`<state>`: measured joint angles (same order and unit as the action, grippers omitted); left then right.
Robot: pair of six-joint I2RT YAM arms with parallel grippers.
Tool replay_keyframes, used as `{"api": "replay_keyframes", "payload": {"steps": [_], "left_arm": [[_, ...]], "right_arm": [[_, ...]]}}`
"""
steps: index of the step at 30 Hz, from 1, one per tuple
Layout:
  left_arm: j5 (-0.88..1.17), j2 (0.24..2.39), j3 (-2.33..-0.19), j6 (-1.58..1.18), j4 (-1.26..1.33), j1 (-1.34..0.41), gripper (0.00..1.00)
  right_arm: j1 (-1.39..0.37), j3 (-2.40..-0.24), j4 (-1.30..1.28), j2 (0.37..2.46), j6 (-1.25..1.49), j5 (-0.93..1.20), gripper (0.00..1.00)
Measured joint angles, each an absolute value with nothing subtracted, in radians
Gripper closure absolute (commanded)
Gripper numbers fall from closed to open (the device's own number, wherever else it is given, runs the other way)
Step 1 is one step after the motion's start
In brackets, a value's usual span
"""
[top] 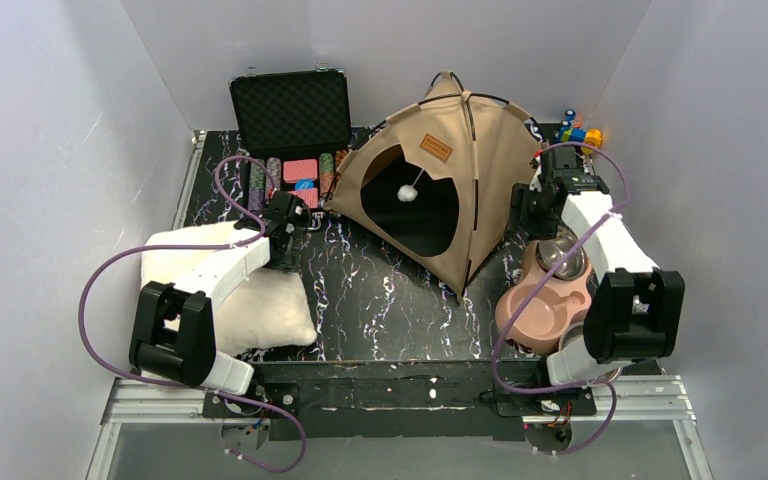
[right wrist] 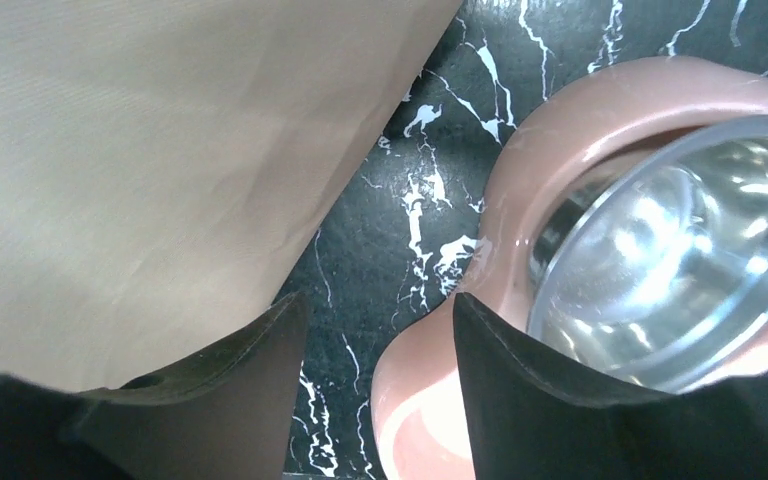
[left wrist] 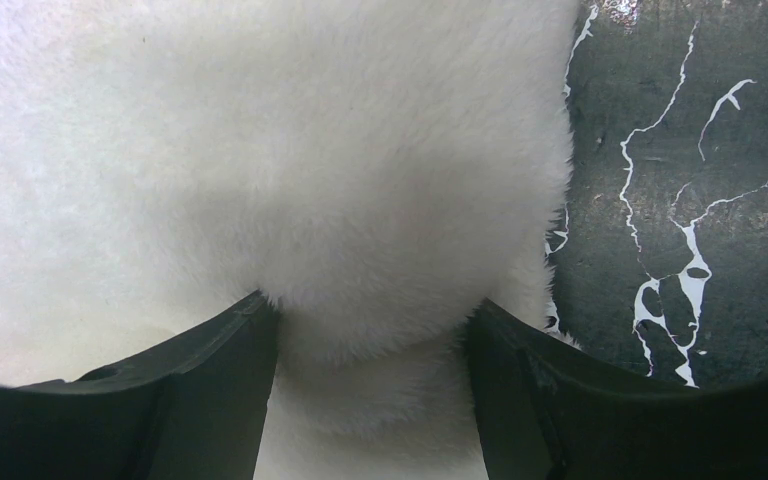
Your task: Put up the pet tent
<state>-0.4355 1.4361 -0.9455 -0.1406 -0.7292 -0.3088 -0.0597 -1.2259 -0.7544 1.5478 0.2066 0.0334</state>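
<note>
- The pet tent (top: 440, 180) stands upright at the back middle of the black, white-veined surface (top: 380, 300). Its tan canvas is stretched over thin black poles that cross at the peak.
- Its cat-head-shaped doorway (top: 415, 205) faces the front left. A white pom-pom (top: 407, 193) hangs in the opening, and a small brown label patch (top: 436, 148) sits above it.
- The left pincer (top: 285, 235) is at the far right corner of the fluffy cream cushion (top: 230, 290), which lies at the front left of the surface, just a little apart from the tent.
- In the left wrist view the pincer (left wrist: 370, 305) is grasping the cushion (left wrist: 260, 150). A thick fold of fur fills the gap and presses against both black fingers (left wrist: 210, 380).
- The right pincer (top: 522, 218) hangs just beside the tent's right wall.
- In the right wrist view this pincer (right wrist: 378, 310) is released, with its fingers (right wrist: 250, 370) apart and only the surface (right wrist: 400, 250) and the edge of the feeder below the gap. The tan canvas (right wrist: 160, 170) fills the left of that view.
- A pink pet feeder (top: 545, 300) lies at the front right, near the tent's right corner, with a steel bowl (right wrist: 680, 260) set in it.
- An open black case (top: 295, 115) of poker chips (top: 300, 175) stands at the back left, just beside the tent.
- Small coloured blocks (top: 577, 130) lie at the back right.
</note>
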Motion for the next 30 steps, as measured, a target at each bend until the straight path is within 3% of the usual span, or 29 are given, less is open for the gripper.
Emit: {"api": "replay_keyframes", "payload": {"steps": [8,20,30], "left_arm": [[-0.433,1.436,-0.945,-0.138,-0.729,-0.309,0.38],[-0.429,1.429,-0.945,-0.138,-0.729,-0.309,0.37],[-0.435,1.431,-0.946,-0.138,-0.732,-0.309,0.30]], "right_arm": [[-0.031,-1.186,-0.719,1.396,0.242,0.059,0.34],[0.121,-1.101,-0.676,1.564,0.258,0.203,0.35],[0.117,-1.142,-0.700,1.367,0.266,0.220,0.34]]}}
